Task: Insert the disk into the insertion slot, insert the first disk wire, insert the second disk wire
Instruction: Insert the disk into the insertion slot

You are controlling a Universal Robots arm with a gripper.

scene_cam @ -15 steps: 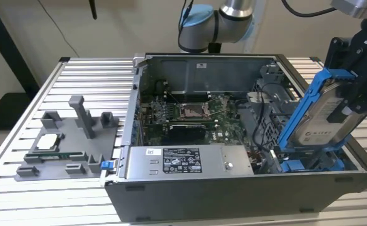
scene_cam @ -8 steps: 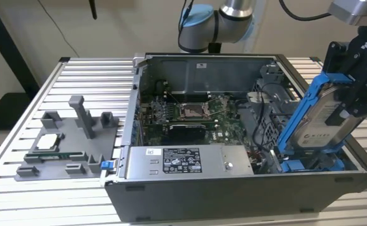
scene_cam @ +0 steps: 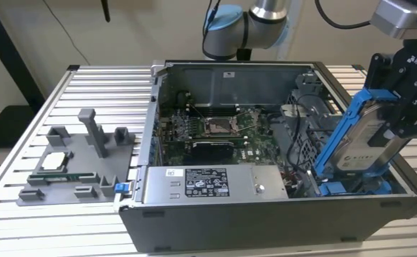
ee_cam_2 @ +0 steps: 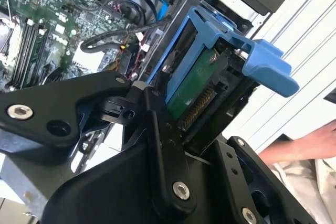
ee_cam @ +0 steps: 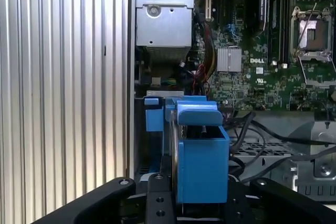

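Observation:
The disk (scene_cam: 368, 135), a silver drive in a bright blue carrier frame, stands steeply tilted at the exterior view's right end of the open computer case. Its lower end rests at the insertion slot (scene_cam: 351, 187), a bay with blue rails at the case's front corner. My gripper (scene_cam: 392, 124) is shut on the disk's upper part. The second wrist view shows the disk's green board (ee_cam_2: 197, 90) and blue tab (ee_cam_2: 270, 66) between my black fingers (ee_cam_2: 163, 129). In the first wrist view the blue carrier (ee_cam: 202, 156) is seen end-on. Black cables (scene_cam: 297, 142) lie loose beside the bay.
The motherboard (scene_cam: 219, 131) fills the case's middle and a labelled grey power-supply box (scene_cam: 208, 183) sits at its front. A grey fixture (scene_cam: 80, 160) with small parts lies on the slatted table at the exterior view's left. A person's hand (ee_cam_2: 310, 145) is near the case.

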